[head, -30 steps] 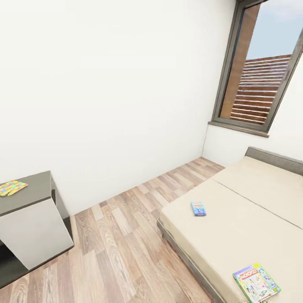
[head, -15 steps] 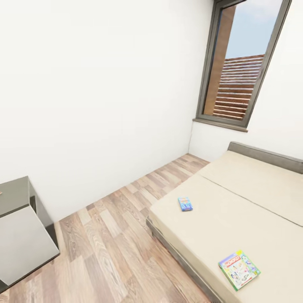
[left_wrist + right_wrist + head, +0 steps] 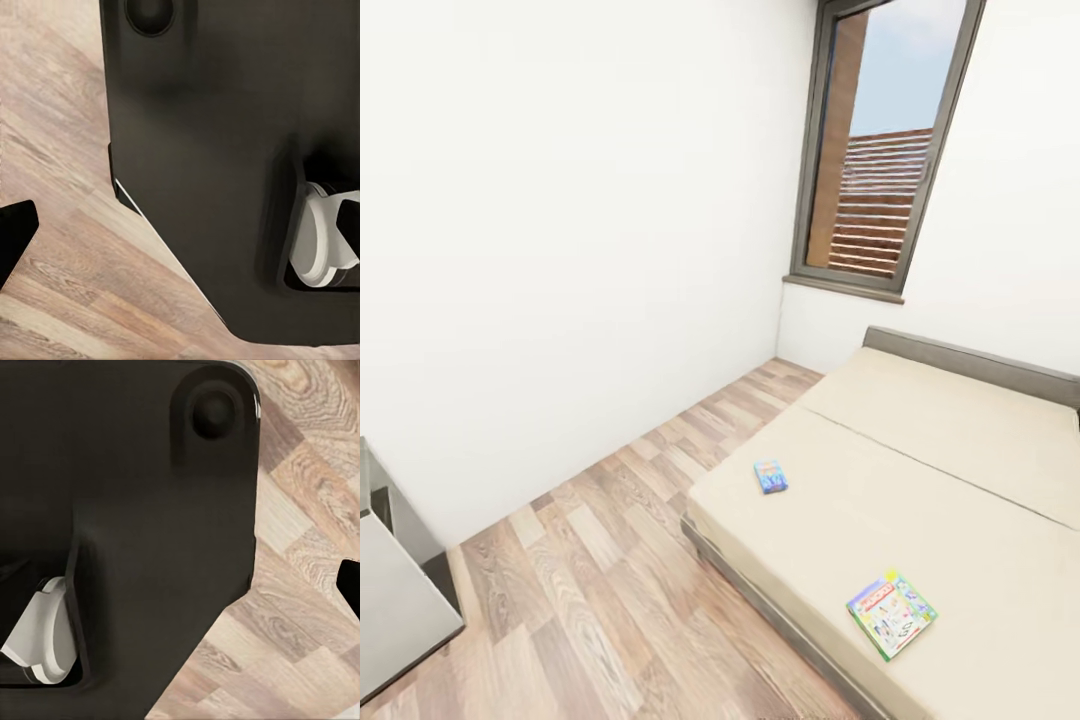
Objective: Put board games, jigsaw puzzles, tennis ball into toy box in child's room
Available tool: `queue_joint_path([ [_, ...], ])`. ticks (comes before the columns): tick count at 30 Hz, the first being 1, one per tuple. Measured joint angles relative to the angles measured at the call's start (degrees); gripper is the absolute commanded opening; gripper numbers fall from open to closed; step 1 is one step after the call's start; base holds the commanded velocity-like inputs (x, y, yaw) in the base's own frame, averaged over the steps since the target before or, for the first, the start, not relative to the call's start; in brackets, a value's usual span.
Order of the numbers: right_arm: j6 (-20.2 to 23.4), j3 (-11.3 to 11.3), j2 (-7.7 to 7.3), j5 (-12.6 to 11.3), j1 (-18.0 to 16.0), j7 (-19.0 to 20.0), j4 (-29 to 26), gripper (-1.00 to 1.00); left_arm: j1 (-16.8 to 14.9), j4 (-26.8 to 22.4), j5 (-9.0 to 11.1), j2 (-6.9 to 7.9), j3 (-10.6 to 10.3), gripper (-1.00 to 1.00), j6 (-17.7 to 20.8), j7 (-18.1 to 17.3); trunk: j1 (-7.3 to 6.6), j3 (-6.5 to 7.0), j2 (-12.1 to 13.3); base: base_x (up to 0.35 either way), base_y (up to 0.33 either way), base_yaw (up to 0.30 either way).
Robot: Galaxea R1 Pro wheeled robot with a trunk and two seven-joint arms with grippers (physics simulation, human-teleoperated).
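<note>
Fingers dark at wrist-view edges over floor; board games on bed

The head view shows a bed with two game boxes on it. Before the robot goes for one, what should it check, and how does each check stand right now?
1. White-blue-green Monopoly board game box lying flat on the beige bed: ok.
2. Small light-blue board game box flat near the bed's edge, apart from the other: ok.
3. Wood-plank floor between robot and bed free of obstacles: ok, as far as visible.
4. Robot close enough to reach a box: cannot tell.
5. Grippers open and empty: cannot tell; the wrist views show the robot's dark base over floor.
6. Toy box ready to receive: cannot tell.
</note>
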Motion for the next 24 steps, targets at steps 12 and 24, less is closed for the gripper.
queue_joint_path([
  [12, 0.08, 0.02, -0.11, 0.08, 0.00, 0.00, 0.01, 1.00, 0.00, 0.00, -0.04, -0.03, -0.04, 1.00, 0.60, 0.00, -1.97, 1.19, 3.60, 0.000, 0.000, -0.231],
  [24, 0.15, 0.03, -0.08, 0.09, 0.00, 0.00, 0.01, 1.00, 0.00, 0.00, 0.24, 0.05, 0.13, 1.00, 1.38, 0.10, -4.61, 2.99, 8.42, 0.000, 0.000, -0.215],
])
